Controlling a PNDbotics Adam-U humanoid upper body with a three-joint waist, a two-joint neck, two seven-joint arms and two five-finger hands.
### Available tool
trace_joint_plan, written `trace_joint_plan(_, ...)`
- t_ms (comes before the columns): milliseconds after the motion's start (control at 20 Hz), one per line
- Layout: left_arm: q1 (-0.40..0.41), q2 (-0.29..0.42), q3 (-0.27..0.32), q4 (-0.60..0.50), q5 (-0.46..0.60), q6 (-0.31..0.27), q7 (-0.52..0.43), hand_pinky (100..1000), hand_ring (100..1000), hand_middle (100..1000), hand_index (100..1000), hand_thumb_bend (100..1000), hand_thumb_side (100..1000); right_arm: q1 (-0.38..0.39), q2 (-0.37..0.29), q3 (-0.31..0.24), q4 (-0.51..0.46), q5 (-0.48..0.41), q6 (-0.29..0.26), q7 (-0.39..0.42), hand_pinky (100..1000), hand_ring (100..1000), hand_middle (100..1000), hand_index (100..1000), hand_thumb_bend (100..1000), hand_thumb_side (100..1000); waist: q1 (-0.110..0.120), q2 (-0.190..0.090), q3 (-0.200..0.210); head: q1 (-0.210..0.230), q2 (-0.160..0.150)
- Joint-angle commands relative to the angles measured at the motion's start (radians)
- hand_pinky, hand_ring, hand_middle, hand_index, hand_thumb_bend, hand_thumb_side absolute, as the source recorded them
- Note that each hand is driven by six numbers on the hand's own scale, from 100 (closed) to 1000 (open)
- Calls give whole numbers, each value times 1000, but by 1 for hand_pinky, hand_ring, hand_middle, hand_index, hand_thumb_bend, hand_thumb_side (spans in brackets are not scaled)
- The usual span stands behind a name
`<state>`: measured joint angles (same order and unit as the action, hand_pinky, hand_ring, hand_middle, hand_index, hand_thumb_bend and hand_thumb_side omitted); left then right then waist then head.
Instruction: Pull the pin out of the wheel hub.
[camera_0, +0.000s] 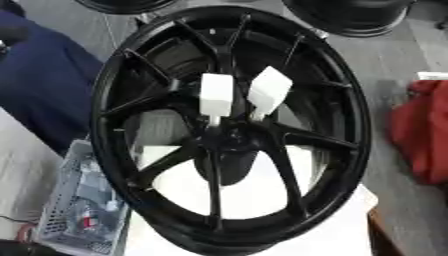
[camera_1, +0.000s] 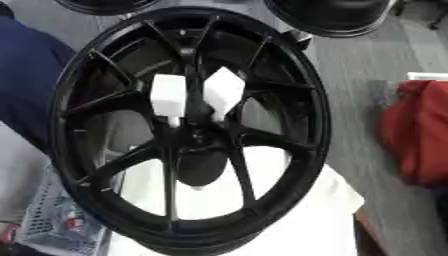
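A black wheel hub (camera_0: 229, 131) fills most of both views, lying roughly flat on a white table (camera_0: 346, 220) with its spoked face turned toward the camera. Its rim reaches from the table's near edge up past the far edge, and the thin spokes run from the rim into a dark centre. Two white blocks (camera_0: 216, 94), each on a thin white stem, stick out of the centre side by side, just above the middle; the left one sits straight and the right one (camera_0: 269, 90) leans to the right. These look like the pins, both seated in the hub, though where each stem enters cannot be made out.

Beyond the table's far edge, parts of two more black wheels (camera_1: 337, 17) show on the grey floor (camera_0: 394, 55). A red object (camera_0: 424, 131) lies off the table's right edge, a dark blue fabric shape (camera_0: 44, 90) off its left edge, and a grey mesh basket (camera_0: 74, 210) holding small items sits by the near left corner.

No robot hand appears in either view, so whether the hands are open or holding anything cannot be told.
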<state>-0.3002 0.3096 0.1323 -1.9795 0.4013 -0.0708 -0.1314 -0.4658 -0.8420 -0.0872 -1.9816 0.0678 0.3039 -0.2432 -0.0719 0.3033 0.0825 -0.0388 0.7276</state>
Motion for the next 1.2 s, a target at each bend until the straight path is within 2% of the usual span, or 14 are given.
trace_joint_plan(50, -6, 27, -3, -20, -7, -5, -4, 815, 601, 727, 886, 152, 827, -35, -116, 7, -18, 3, 25, 68, 824, 777, 685, 833, 100, 431, -1, -11, 1, -5, -3)
trace_joint_plan(300, -6, 34, -5, -20, -11, -6, -6, 815, 600, 727, 886, 152, 828, -106, -227, 43, -18, 3, 33, 179, 836, 804, 717, 832, 100, 383, -9, -4, 5, -7, -11)
trace_joint_plan(500, -8, 39, -6, -20, -16, -9, -6, 815, 599, 727, 887, 152, 830, -179, -279, 76, -8, 17, 31, 288, 845, 823, 737, 829, 100, 317, -15, 4, 7, -15, -8)
trace_joint_plan(850, -6, 47, -10, -20, -27, -11, -11, 815, 598, 728, 887, 151, 834, -301, -304, 165, 7, 88, 2, 509, 859, 861, 776, 825, 100, 206, -23, 16, 7, -34, -22)
trace_joint_plan(1200, -7, 56, -12, -20, -32, -13, -15, 818, 599, 730, 888, 151, 834, -412, -290, 257, -14, 144, -30, 685, 863, 874, 786, 820, 100, 172, -34, 24, 10, -38, -39)
